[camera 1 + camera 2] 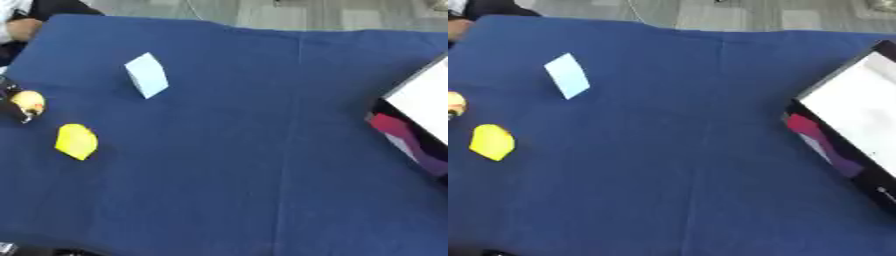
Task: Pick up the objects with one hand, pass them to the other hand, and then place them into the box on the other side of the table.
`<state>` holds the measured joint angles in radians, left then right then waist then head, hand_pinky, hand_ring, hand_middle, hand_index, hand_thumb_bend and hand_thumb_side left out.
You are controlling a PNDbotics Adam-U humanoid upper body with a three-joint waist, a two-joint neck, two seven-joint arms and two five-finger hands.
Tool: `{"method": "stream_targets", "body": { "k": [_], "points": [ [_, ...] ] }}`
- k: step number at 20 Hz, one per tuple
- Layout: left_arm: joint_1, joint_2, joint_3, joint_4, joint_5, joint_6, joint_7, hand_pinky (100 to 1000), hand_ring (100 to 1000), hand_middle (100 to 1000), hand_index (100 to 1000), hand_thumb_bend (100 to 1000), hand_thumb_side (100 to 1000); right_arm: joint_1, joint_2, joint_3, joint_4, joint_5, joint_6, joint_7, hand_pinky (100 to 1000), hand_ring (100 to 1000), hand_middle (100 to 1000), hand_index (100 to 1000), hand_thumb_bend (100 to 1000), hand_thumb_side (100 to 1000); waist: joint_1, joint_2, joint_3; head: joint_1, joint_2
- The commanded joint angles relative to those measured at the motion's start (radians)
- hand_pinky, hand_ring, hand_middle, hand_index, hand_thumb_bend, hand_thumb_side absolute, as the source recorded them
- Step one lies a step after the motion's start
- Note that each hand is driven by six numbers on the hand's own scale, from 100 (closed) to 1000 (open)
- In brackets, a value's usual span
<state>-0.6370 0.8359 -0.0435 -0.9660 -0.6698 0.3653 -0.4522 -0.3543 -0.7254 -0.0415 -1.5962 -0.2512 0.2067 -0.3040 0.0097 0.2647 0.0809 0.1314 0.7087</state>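
At the left edge my left hand (10, 102) shows as a black shape, its fingers curled round a small yellow-orange round object (29, 102). A yellow angular object (77, 141) lies on the blue cloth just right of and below it. Farther back stands a light blue block (147, 75), tilted on an edge. The box (859, 112), white inside with a black rim and a red and purple side, sits at the table's right edge. My right hand shows in neither view.
A blue cloth (254, 150) covers the whole table, with a wide bare stretch between the objects on the left and the box on the right. The table's far edge meets a grey floor (289, 12).
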Motion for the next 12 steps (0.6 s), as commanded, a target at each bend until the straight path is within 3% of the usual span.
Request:
{"method": "stream_targets", "body": {
  "k": [1,3,4,5,12],
  "points": [
    [-0.004,0.067,0.015,-0.073,0.004,0.011,0.009,817,783,709,579,236,100,-0.010,-0.028,-0.015,-0.011,0.003,-0.003,-0.002,902,816,860,915,100,497,-0.011,-0.006,0.002,-0.008,-0.007],
    [0.004,0.074,0.018,-0.114,0.009,0.016,0.015,815,780,707,578,228,100,-0.009,-0.029,-0.015,-0.011,0.003,-0.003,-0.002,902,816,860,915,100,497,-0.010,-0.008,0.002,-0.015,-0.005],
    [0.007,0.077,0.020,-0.137,0.010,0.018,0.018,813,778,707,577,211,145,-0.009,-0.030,-0.016,-0.012,0.003,-0.003,-0.002,902,816,860,915,100,509,-0.010,-0.009,0.002,-0.020,-0.004],
    [0.012,0.080,0.021,-0.163,0.010,0.018,0.023,812,777,704,577,224,100,-0.009,-0.031,-0.016,-0.012,0.002,-0.004,-0.003,902,816,860,914,100,495,-0.009,-0.010,0.002,-0.026,-0.002],
    [0.045,0.087,0.025,-0.336,0.062,0.023,0.045,811,775,699,579,139,100,-0.015,-0.034,-0.015,-0.023,-0.001,-0.005,-0.002,902,816,861,914,100,491,-0.007,-0.016,0.002,-0.068,0.005]
  ]
}}
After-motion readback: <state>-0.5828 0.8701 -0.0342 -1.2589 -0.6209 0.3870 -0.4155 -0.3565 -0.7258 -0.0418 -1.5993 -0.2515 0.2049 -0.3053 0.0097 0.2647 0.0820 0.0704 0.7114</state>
